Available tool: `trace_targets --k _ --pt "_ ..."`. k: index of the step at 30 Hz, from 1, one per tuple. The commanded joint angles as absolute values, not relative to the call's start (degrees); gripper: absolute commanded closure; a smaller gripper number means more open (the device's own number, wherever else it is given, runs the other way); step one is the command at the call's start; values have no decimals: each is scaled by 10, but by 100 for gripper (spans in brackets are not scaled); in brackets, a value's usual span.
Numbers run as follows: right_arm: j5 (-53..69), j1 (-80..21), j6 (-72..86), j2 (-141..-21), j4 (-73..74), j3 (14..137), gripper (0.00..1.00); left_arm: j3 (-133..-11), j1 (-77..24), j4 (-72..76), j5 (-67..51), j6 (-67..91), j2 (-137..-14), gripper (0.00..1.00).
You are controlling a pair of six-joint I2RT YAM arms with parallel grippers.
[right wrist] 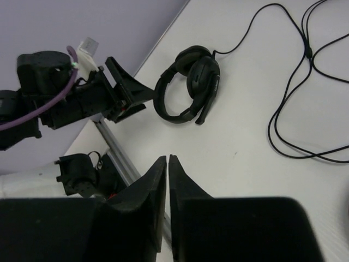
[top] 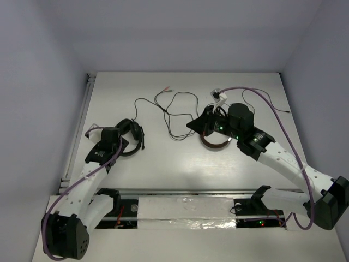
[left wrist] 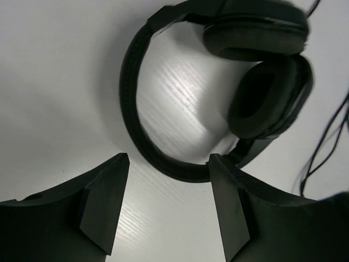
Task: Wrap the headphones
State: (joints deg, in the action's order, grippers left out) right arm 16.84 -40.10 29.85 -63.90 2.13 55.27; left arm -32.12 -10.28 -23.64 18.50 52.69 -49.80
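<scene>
Two sets of fingers to account for, left first. Left fingers [left wrist: 169,161]: spread wide, holding nothing, low over the tabletop [left wrist: 65,82]. Straight ahead of their tips, the black headphones [left wrist: 267,98], flat on the surface, earcups folded together on the far right and the curve of the headband sitting at the mouth of the gap. Possibly brushing the right-hand tip; hard to tell.

Further right, the thin cable [right wrist: 271,128], sprawled in loose loops across the surface and ending at the plugs [top: 165,90], none of it wound round anything.

Right fingers [right wrist: 167,159]: pressed together with nothing between them, raised off the surface and well apart from the black headphones. Cable loops off to their right in the wrist view. Close beneath that arm, a second pair of headphones with a brown band [top: 214,143], no part of this job.

Judged as the opening step: reaching in to secure the headphones, wrapping itself not yet begun. Next move calls for easing the left fingers forward and closing on the headband, then opening the right fingers and bringing them down on the cable, clear of the brown pair.
</scene>
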Motion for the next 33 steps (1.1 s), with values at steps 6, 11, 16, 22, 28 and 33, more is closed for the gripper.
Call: trace_targets --k 6,11,16,22,28,33 --pt "200 -406 301 -623 -32 535 81 -242 -109 -190 194 578 -497 41" --pt "207 -411 298 -625 -30 527 80 -252 -109 -143 231 568 -555 41" --pt "196 -411 294 -625 -26 513 80 -261 -109 -93 233 551 -641 43" --pt "176 -411 293 -607 -22 513 80 -261 -109 -73 220 532 -642 52" --pt "150 -411 291 -615 -13 519 80 -275 -109 -55 177 481 -674 100" --pt "169 -411 266 -633 -26 524 97 -378 -109 -113 99 365 -638 100"
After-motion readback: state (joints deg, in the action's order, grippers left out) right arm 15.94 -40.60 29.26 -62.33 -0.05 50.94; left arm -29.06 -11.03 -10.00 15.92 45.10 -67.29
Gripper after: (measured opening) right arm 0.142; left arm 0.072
